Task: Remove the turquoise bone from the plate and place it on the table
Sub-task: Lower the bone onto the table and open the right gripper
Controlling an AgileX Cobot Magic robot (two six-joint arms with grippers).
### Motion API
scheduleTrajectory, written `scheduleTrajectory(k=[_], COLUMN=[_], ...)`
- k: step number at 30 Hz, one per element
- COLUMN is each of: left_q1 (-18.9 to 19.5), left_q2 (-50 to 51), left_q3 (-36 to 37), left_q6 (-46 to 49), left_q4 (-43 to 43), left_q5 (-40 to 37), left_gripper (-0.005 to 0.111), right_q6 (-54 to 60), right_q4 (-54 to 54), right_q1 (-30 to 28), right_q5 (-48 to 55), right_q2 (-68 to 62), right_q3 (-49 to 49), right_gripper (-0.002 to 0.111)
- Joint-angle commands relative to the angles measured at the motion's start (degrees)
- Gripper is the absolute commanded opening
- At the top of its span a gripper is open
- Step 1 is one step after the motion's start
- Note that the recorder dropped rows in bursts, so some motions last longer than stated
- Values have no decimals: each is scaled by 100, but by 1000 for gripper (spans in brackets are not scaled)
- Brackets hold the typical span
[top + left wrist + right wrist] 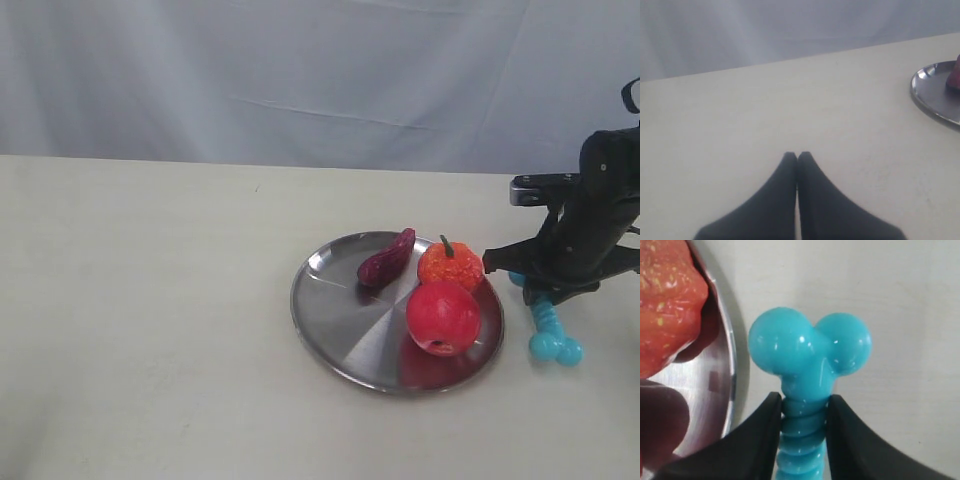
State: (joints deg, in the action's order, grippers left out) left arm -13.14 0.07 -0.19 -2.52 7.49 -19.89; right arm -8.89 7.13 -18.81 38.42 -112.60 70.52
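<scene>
The turquoise bone [548, 330] is off the silver plate [340, 320], just past its right rim, with its lower knobbed end at or just above the cream table [150, 300]. My right gripper [540, 290] comes down from above and is shut on it. In the right wrist view both black fingers [767, 425] press the ribbed shaft of the bone [810, 352] just below the knobs, with the gripper [804, 407] beside the plate rim [725, 390]. My left gripper [797, 156] is shut on nothing, well above bare table, and does not show in the exterior view.
On the plate lie a dark purple toy [387, 258], an orange toy fruit [450, 265] and a red apple [443, 317]. The left wrist view catches the plate's edge [932, 95] far off. A pale curtain [300, 70] backs the table.
</scene>
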Motion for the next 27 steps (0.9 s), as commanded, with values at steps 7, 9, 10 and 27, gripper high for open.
scheduleTrajectory(k=[7,9,10,27], left_q1=[-13,-13,-13,-13], left_q2=[-7,-7,-7,-7], left_q3=[19,19,19,19], left_q6=[-2,-2,-2,-2], left_q4=[5,5,5,5], left_q5=[4,4,4,4], left_gripper=[0,0,0,0], right_q6=[-58,-86,-86,-245], right_q4=[138,138,138,138], right_q1=[-43,-43,-43,-43], right_q5=[-108,-146,-165,-176], right_q2=[-248,-293,-303,-302], right_q3=[0,0,0,0], right_gripper=[-1,-1,-1,25])
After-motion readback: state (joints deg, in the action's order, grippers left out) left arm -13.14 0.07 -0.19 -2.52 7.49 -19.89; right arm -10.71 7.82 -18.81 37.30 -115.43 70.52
